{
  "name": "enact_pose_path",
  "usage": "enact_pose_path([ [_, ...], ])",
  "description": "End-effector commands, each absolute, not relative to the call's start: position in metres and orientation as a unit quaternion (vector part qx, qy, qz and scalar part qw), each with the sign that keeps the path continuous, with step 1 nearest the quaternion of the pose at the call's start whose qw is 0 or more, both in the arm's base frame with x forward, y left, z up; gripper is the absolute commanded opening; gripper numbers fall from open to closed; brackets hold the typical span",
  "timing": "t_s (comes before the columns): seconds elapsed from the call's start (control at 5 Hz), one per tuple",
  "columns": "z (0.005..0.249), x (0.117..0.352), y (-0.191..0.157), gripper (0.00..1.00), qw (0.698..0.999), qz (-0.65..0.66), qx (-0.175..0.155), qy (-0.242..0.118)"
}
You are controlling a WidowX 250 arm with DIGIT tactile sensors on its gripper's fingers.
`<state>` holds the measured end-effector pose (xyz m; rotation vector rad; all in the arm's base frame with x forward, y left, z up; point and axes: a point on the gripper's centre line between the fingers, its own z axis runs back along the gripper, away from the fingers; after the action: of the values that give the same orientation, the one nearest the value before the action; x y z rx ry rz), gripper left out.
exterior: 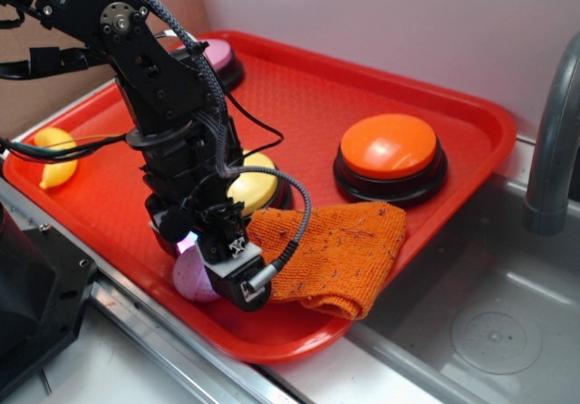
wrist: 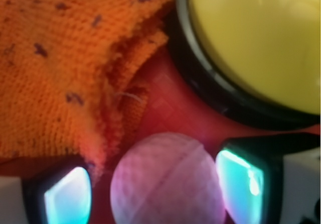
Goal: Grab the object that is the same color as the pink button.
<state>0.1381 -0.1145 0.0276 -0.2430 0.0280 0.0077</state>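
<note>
Two fingers (wrist: 241, 181) straddling the pink dimpled ball (wrist: 167, 180), one each side, jaws spread and nothing clamped yet; gripper (exterior: 210, 261) low over the near edge of the red tray (exterior: 299, 105). Ball resting on the tray floor just in front of the yellow button (wrist: 256, 43), with the folded orange cloth (wrist: 60, 68) just beside it on the other flank. Pink button (exterior: 216, 57) sitting well apart at the far corner, matching the ball in colour. Probably the closing step now: centre on the ball before squeezing, since a round dimpled surface may squirt out if pinched off-centre. Keep low enough to catch the widest part. Mind the cloth's frayed edge near one finger; avoid trapping it. Close gently, then lift straight up, clear of the yellow button's black rim
</note>
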Motion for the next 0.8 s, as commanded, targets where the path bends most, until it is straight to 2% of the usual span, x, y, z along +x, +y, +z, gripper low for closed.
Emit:
enact_pose_path([
  [0.0,0.033,0.139,-0.124,0.0,0.994,0.025,-0.104,0.006],
  [0.2,0.042,0.143,-0.121,0.0,0.995,0.027,-0.098,0.003],
  [0.4,0.064,0.147,-0.113,0.0,0.996,0.035,-0.086,0.007],
  [0.6,0.104,0.156,-0.097,0.0,0.998,0.027,-0.05,0.011],
])
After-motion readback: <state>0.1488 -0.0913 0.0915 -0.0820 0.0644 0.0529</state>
